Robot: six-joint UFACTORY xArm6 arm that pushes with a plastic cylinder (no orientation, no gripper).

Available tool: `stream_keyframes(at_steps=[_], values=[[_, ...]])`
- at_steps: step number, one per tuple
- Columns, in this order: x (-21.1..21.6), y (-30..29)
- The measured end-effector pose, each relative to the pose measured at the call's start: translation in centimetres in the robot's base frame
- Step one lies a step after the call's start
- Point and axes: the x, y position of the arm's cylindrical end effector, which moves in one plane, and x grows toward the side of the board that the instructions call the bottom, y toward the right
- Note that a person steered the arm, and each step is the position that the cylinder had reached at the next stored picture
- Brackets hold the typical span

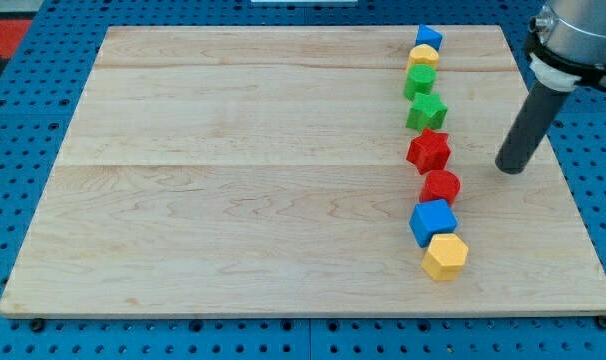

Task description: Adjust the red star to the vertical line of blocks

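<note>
Off to the view's right of the red star [428, 150] sits my tip [512, 168], well apart from it, touching no block. No hand here to spread or pinch, just a bare rod, so grip state doesn't apply.

Red star is already in the column, between the green star [426, 111] above it and the red cylinder-ish block [441, 186] below, and looks to be touching or nearly touching both. Further up from the red star: a green block [419, 81], a yellow one [422, 56], a blue one [428, 38]. Further down: a blue cube [432, 221] and a yellow hexagon [445, 257].

Risk as I see it: the star needs a tiny nudge at most. Push in from this side too hard and it pops out leftward, likely dragging the green star or red cylinder with it. An off-centre hit could just spin it
</note>
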Motion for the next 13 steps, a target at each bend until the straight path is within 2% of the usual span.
stream_keyframes(at_steps=[2,5,7,9,10,13], values=[[-0.2,-5.9],[1.4,-7.5],[2.1,-13.8],[1.8,-17.3],[-1.1,-16.6],[-1.7,-10.0]])
